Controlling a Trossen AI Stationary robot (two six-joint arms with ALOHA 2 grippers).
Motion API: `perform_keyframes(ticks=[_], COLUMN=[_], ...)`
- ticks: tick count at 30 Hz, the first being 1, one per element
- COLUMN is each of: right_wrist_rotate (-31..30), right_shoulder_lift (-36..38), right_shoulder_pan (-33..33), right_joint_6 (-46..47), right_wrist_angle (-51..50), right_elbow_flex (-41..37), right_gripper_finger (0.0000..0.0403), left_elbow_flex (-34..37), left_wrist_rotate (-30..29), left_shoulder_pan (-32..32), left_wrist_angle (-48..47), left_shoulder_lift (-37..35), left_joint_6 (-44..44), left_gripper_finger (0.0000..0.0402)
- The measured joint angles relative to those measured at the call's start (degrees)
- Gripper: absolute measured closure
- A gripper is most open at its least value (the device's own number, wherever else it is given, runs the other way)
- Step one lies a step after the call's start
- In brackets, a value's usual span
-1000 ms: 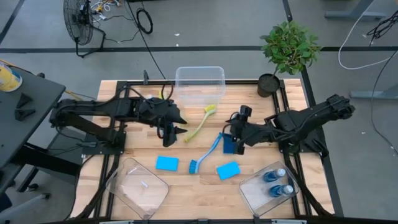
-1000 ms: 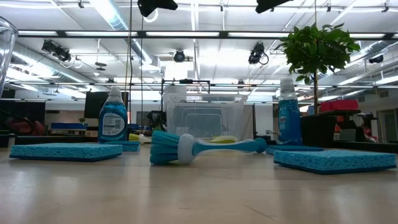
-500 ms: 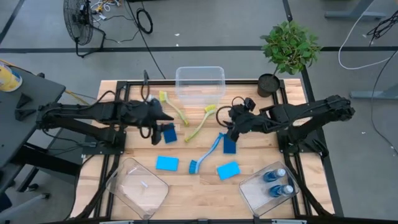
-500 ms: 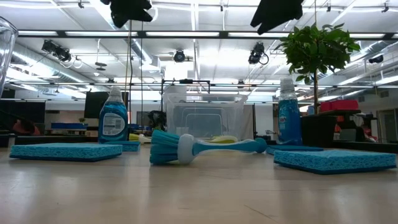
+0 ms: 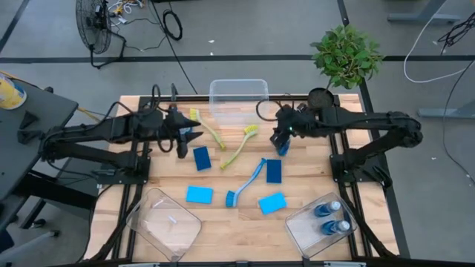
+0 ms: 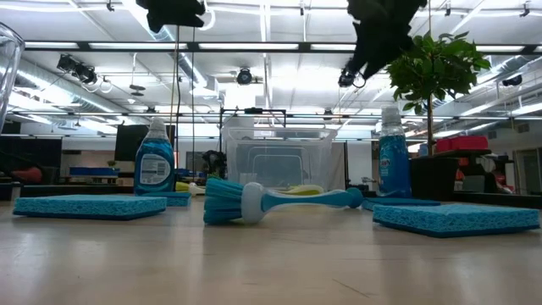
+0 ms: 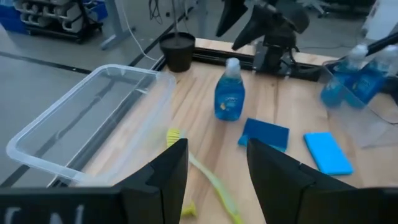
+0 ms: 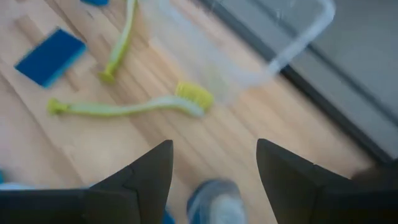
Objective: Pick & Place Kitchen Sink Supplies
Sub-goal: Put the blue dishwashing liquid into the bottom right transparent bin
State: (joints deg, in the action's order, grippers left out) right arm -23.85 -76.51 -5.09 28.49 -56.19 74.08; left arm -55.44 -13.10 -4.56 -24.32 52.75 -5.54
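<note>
Dark left gripper (image 5: 182, 142) raised above table, fingers parted, empty, right gripper (image 5: 278, 141) likewise, fingers spread.

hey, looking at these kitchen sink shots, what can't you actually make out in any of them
- Soap bottles in the front right bin: the high view shows two; any more there is unclear.
- Right gripper: its wrist view is blurred, so the blue-capped thing below the fingers stays unclear.
- Yellow-green brush: low view, mostly hidden behind the blue brush.
- Both arms: low view, cut off at the top edge.
</note>
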Motion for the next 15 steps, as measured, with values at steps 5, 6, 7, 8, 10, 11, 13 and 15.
perform_keyframes(ticks=[5, 6, 7, 8, 10, 11, 13, 15], right_wrist_rotate=[6.27, 6.86, 7.16, 7.34, 7.38, 7.51, 9.19, 12.03], right_shoulder_lift=[0.0, 0.0, 0.0, 0.0, 0.0, 0.0, 0.0, 0.0], right_shoulder_pan=[-4.87, -5.58, -6.24, -6.8, -7.93, -8.51, -9.52, -10.27], right_joint_6=[4.44, 5.25, 6.12, 7.39, 11.17, 13.17, 16.04, 17.32], right_wrist_angle=[-5.06, -5.96, -6.98, -8.13, -10.18, -10.87, -11.59, -11.49], right_elbow_flex=[0.0, 0.0, 0.0, 0.0, 0.0, 0.0, 0.0, 0.0], right_gripper_finger=[0.017, 0.017, 0.017, 0.017, 0.017, 0.017, 0.017, 0.017], left_elbow_flex=[0.0, 0.0, 0.0, 0.0, 0.0, 0.0, 0.0, 0.0], left_wrist_rotate=[3.47, 3.88, 4.02, 4.15, 4.3, 4.33, 4.33, 4.33], left_shoulder_pan=[-2.6, -3.08, -3.5, -3.95, -4.84, -5.24, -5.95, -6.45], left_wrist_angle=[0.05, 0.05, 0.05, 0.05, 0.05, 0.05, 0.05, 0.05], left_shoulder_lift=[0.0, 0.0, 0.0, 0.0, 0.0, 0.0, 0.0, 0.0], left_joint_6=[0.24, 0.24, 0.24, 0.24, 0.23, 0.21, 0.07, -0.08], left_gripper_finger=[0.0232, 0.0232, 0.0232, 0.0232, 0.0232, 0.0232, 0.0232, 0.0232])
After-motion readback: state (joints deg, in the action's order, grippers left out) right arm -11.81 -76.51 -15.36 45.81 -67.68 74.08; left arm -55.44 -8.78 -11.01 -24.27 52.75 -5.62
